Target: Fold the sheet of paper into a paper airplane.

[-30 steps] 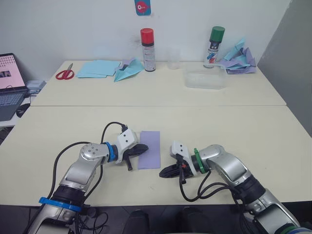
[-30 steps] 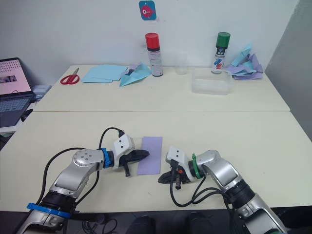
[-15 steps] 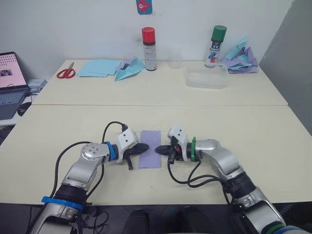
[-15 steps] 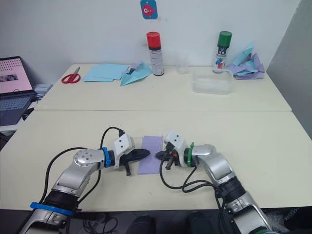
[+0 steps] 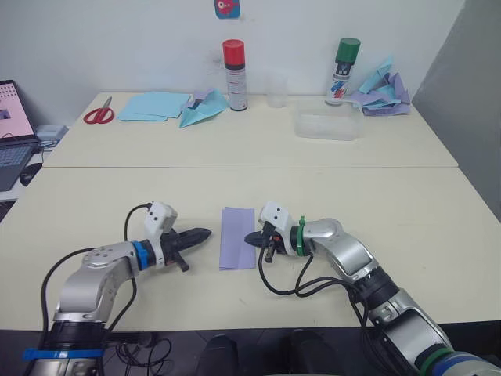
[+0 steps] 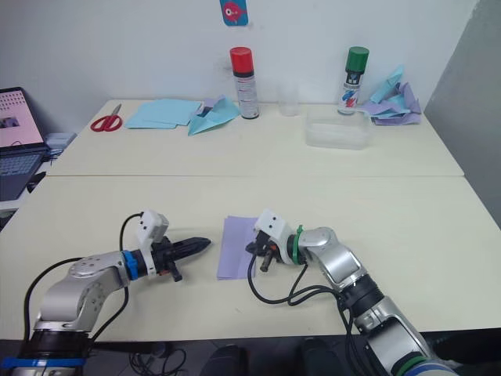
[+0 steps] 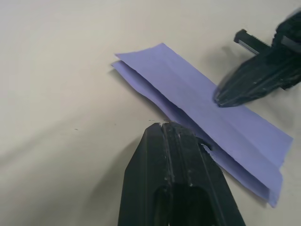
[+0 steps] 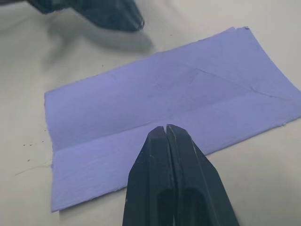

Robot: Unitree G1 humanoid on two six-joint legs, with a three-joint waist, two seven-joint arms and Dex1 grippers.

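— Left eye view: where's the pale lavender folded paper sheet [image 5: 238, 237]?
— Flat mid-table. Right tool [image 5: 252, 239], fingers pressed together, touches its 3 o'clock edge; left tool [image 5: 205, 233], likewise closed, lies apart at 9 o'clock.

Thin matt lavender-purple sheet of paper [image 8: 160, 103]: smooth, faint creases, slightly ragged edges. Cream table top [image 5: 235, 149]: smooth, matt laminate look. Left gripper [image 7: 162, 127] and right gripper [image 8: 167, 129]: black moulded plastic fingers, dull sheen, faintly textured.
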